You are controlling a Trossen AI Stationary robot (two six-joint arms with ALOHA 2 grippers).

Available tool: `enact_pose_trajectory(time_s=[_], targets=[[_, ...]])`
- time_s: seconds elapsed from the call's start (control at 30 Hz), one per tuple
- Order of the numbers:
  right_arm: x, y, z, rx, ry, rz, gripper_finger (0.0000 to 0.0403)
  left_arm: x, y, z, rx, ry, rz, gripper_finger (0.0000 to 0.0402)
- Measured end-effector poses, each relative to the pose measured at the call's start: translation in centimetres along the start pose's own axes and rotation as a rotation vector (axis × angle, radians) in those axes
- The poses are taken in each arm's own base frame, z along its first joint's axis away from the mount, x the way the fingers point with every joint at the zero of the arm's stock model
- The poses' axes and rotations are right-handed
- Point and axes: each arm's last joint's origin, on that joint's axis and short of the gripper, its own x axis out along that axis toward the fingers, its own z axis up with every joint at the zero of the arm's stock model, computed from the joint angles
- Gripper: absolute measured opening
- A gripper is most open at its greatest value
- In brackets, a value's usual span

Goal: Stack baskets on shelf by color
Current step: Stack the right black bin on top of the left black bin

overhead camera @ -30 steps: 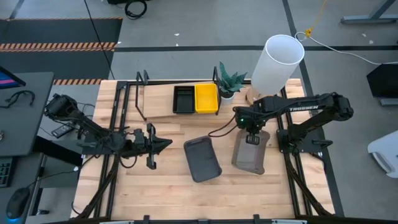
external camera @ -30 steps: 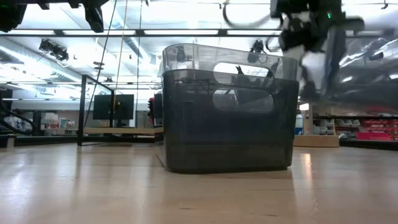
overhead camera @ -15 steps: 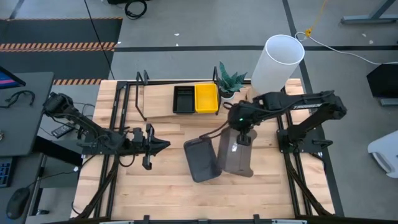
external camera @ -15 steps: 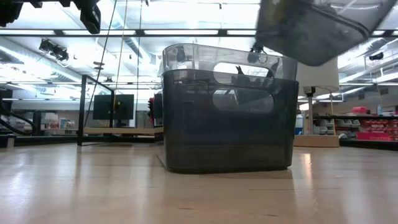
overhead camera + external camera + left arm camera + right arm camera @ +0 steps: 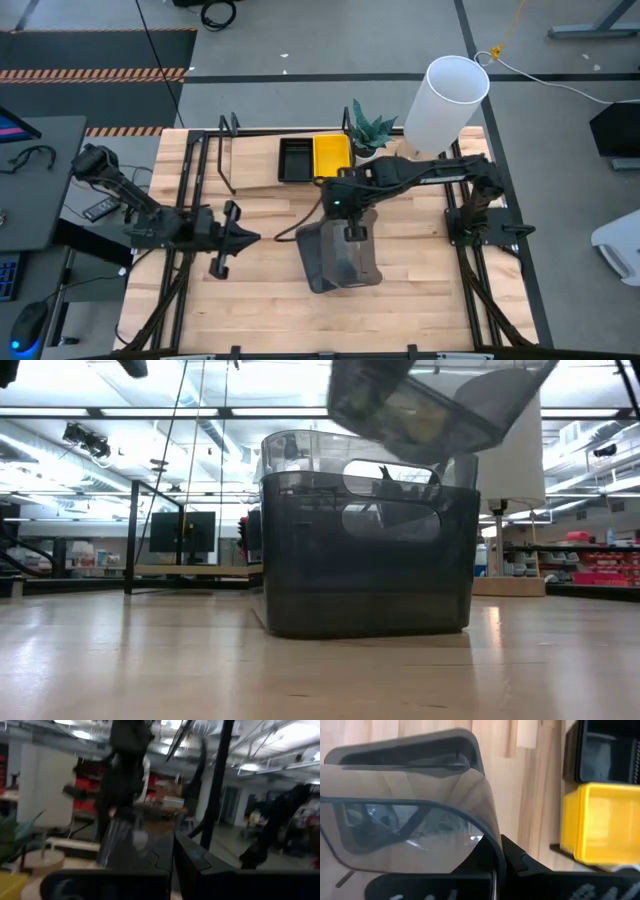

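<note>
right gripper (image 5: 350, 232) is clamped on a smoky grey basket (image 5: 352, 262), holding it in the air, tilted, right over another grey basket (image 5: 318, 258) that sits on the table (image 5: 260, 300) mid-front. black basket (image 5: 295, 159) and yellow basket (image 5: 332, 157) sit side by side on the shelf (image 5: 255, 160) at the back. left gripper (image 5: 228, 240) hangs over the table's left side, fingers apart, holding nothing.

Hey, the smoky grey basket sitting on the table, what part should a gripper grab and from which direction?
Grip a short end wall of the grey basket on the table, from above, one finger inside. It stands upright and open-topped, with handle cutouts under the rim. The right gripper currently holds another grey basket over it.
</note>
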Motion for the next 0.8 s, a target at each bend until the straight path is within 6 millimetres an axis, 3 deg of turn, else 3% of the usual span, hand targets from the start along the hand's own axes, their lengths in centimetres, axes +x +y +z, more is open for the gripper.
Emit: enact_pose_trajectory(time_s=[0.17, 0.47, 0.8], targets=[[1.1, -0.7, 1.8, -0.02, -0.007, -0.008, 0.0006, -0.7, -0.4, 1.3, -0.023, -0.074, -0.037, 0.002], [3.3, -1.7, 3.2, -0.037, -0.003, -0.009, 0.0007, -1.0, -0.7, 1.5, -0.037, -0.079, -0.055, 0.0009], [7.5, -0.1, 3.9, -0.11, 0.068, 0.028, 0.0008, -0.9, -0.6, 1.4, -0.035, -0.078, -0.045, 0.0015]])
